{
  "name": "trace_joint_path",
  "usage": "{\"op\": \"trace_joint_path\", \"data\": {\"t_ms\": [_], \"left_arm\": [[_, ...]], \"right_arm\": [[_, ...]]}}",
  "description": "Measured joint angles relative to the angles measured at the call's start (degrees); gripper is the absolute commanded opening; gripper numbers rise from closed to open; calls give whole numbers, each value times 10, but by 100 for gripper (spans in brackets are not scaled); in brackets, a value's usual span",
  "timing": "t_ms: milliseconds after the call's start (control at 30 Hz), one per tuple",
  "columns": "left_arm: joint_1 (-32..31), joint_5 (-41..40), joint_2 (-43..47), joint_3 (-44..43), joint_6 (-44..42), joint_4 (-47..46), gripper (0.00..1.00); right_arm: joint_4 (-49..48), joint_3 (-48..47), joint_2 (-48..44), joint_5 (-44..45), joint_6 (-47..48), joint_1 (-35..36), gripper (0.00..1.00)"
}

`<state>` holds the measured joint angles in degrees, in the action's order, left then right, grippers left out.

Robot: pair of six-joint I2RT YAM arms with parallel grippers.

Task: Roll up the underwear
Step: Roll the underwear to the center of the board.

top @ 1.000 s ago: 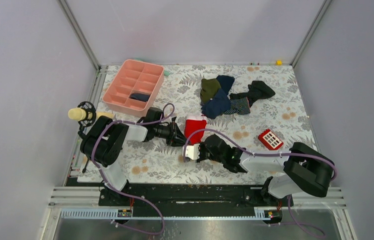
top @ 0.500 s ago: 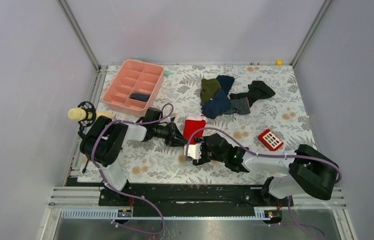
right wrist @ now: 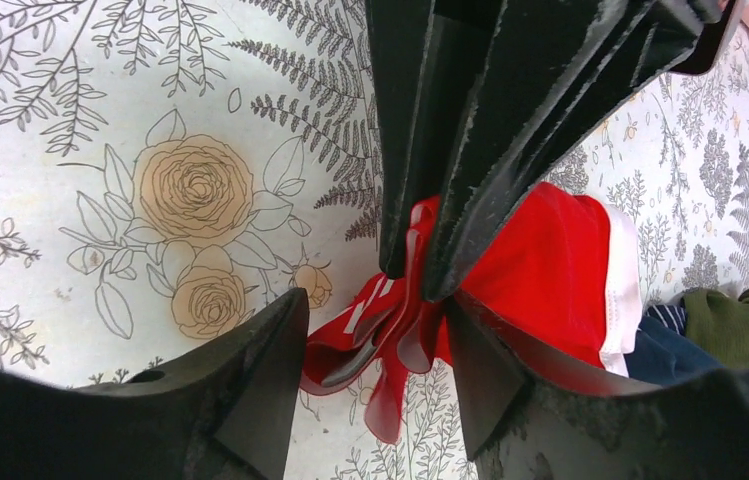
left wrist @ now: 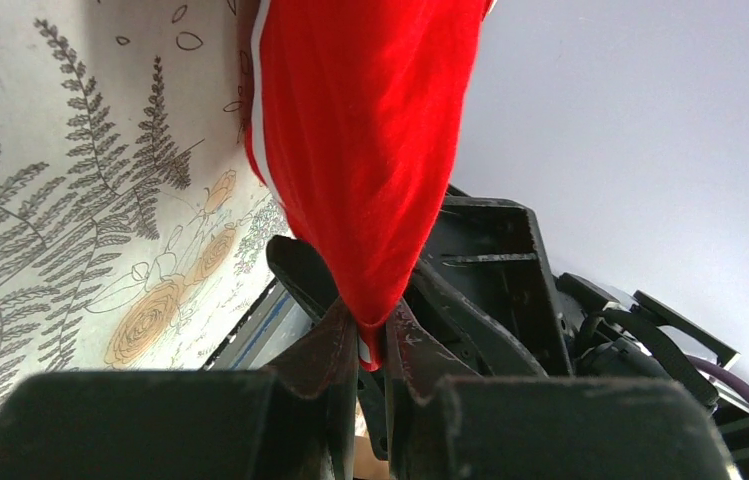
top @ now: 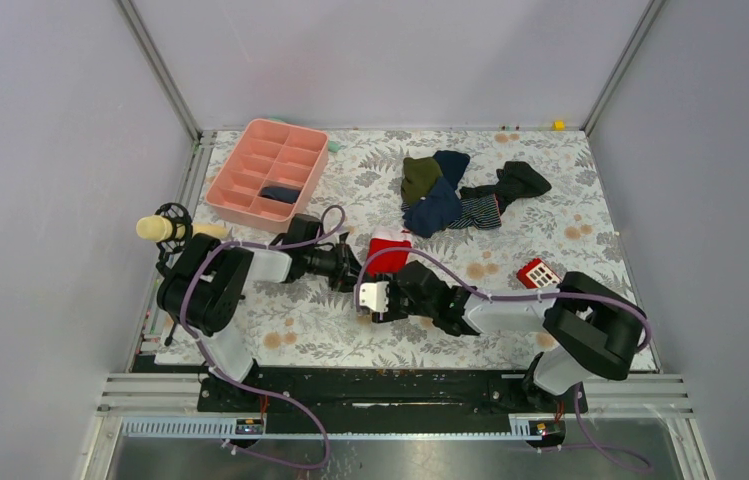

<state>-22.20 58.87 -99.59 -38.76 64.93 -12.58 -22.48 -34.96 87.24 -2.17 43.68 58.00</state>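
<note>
The red underwear (top: 386, 250) with white trim lies bunched on the floral table mat, mid-table. Its near corner is lifted, and my left gripper (top: 355, 272) is shut on it. In the left wrist view the cloth (left wrist: 360, 150) narrows to a tip pinched at my left gripper (left wrist: 371, 345). My right gripper (top: 365, 291) sits just in front of it, open. In the right wrist view my right gripper (right wrist: 375, 320) straddles the hanging red corner (right wrist: 540, 250) without closing on it, and the left gripper's fingers (right wrist: 470, 150) come down from above.
A pink divided tray (top: 218, 195) at the back left holds a dark garment (top: 279, 194). A pile of navy, olive, striped and black garments (top: 455, 190) lies at the back right. A small red box (top: 538, 272) sits close behind my right forearm.
My right gripper has gone from shut to open and moved left and back, up to the pinched corner. The left gripper has kept its hold, and the underwear has shifted slightly left.
</note>
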Motion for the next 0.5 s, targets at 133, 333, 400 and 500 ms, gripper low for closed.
{"op": "trace_joint_path", "data": {"t_ms": [133,333,400,500], "left_arm": [[5,-2,5,1,-2,0,0],[15,-2,9,9,-5,3,0],[15,-4,9,9,-18,10,26],[16,-27,25,7,-71,44,40]], "right_arm": [[-12,-3,13,10,11,0,32],[-17,-4,13,32,25,0,0],[-7,-7,10,31,26,0,0],[37,-19,0,18,27,0,0]]}}
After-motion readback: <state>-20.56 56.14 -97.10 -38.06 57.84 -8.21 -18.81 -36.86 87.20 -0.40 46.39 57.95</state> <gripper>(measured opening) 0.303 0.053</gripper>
